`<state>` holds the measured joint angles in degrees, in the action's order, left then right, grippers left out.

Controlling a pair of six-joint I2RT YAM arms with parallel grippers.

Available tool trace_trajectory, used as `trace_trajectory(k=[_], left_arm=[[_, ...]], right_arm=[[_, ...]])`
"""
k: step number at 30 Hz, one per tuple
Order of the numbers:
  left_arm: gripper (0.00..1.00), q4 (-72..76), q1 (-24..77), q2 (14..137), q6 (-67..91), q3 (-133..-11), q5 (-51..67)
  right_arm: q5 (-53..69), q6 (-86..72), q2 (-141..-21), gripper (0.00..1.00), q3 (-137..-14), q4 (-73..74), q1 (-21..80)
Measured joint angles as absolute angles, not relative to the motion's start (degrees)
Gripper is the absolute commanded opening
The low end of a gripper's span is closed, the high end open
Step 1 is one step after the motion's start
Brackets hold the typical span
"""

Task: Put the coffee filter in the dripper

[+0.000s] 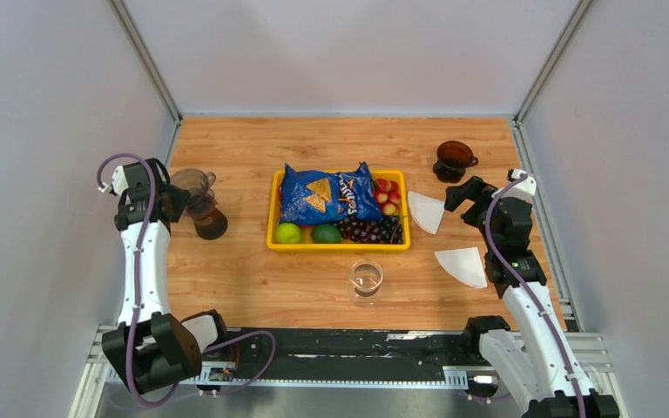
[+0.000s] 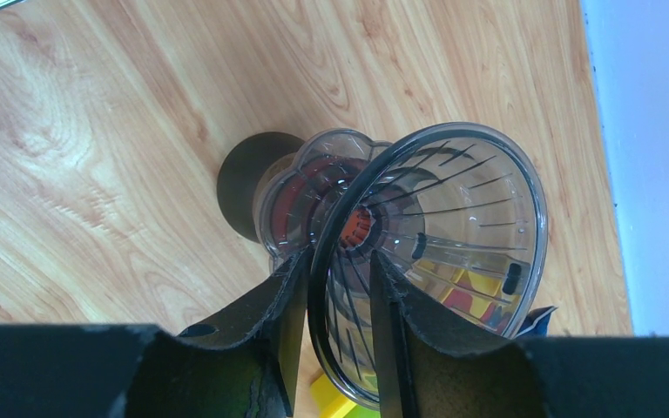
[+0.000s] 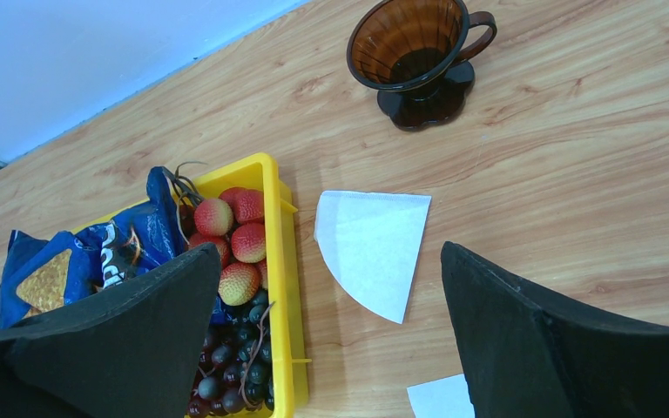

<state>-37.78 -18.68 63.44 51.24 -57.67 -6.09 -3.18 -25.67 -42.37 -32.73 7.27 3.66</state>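
Two pincers: my right pincer point(image 3: 329, 261) gapes wide and holds nothing, hovering just right of the yellow basket point(image 1: 338, 246). My left pincer point(image 2: 338, 261), well left of the basket, stands narrow astride the clear dripper's point(image 2: 453, 209) rim, and I cannot tell whether it grips or merely straddles.
Task's thing: the coffee filter point(image 3: 375, 244) lies flat on the table point(image 1: 253, 279), just right of the basket's right wall without touching it, under my right fingers.
Step in hand: picking up that filter, I judge.
Doing it well: flat paper offers no edge, so I'd come down on the side away from the basket, pinch lightly, and lift without creasing.
Nearer than the basket: a glass cup point(image 1: 366, 279) in front, and a spare filter point(image 1: 463, 266) to the near right.
In the basket: chip bag point(image 1: 322, 196), limes, grapes, red fruit.
In the way: the basket wall could catch one finger.
Left of the basket: the clear dripper sits on a dark server point(image 2: 244, 183).
Beyond the basket's right end: a brown dripper point(image 3: 409, 43), mouth up. I cannot say which dripper is meant.
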Motion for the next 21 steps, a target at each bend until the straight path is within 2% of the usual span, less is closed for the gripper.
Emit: trace_trajectory(k=[17,21], left_arm=[[0.42,-35.2,-18.76,65.08,51.05,-56.58,-2.79],[0.46,-34.68,-18.76,65.17,50.81,-56.38,-2.04]], right_arm=[[-3.16,-25.69,-42.39,1.0,-32.73,7.27,3.66],[-3.14,-25.69,-42.39,1.0,-32.73,7.27,3.66]])
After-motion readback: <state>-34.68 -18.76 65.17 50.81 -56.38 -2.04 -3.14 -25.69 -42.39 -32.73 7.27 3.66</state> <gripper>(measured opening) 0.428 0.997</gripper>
